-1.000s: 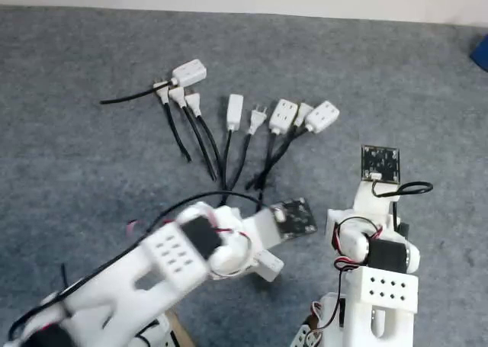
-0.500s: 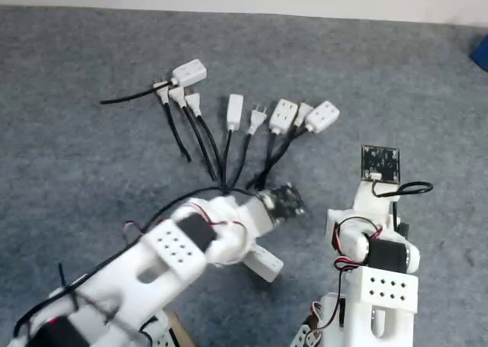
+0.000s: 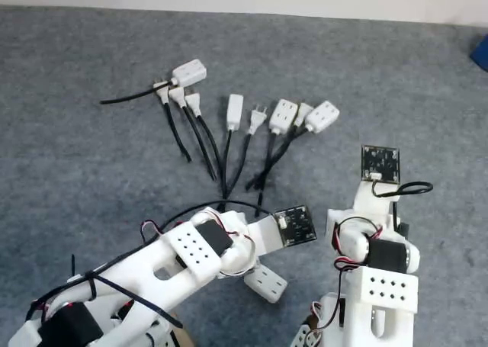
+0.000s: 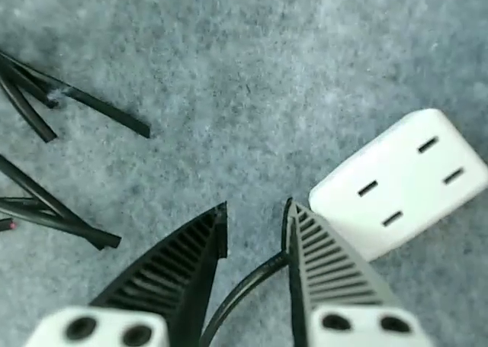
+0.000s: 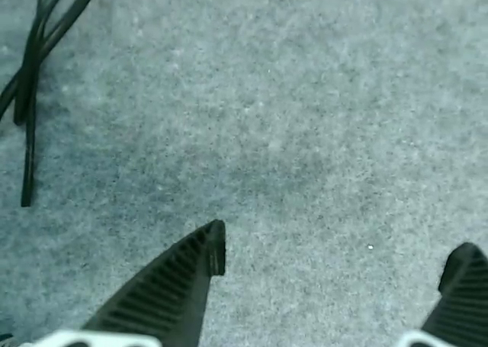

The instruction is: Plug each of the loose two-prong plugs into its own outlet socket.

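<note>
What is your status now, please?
Left claw open, low over carpet, beside white socket block. Right claw open, empty. Two-prong plug lies loose, unplugged, beside long socket. Black cable passes through left claw's gap.

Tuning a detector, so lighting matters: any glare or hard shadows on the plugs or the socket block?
High view: even light, the plugs bright but without glare, only soft shadows by the cables. Left wrist view: the socket block has no glare, its slots stand out dark, with a faint shadow beside it. Right wrist view: carpet evenly lit, with one soft darker patch.
</note>
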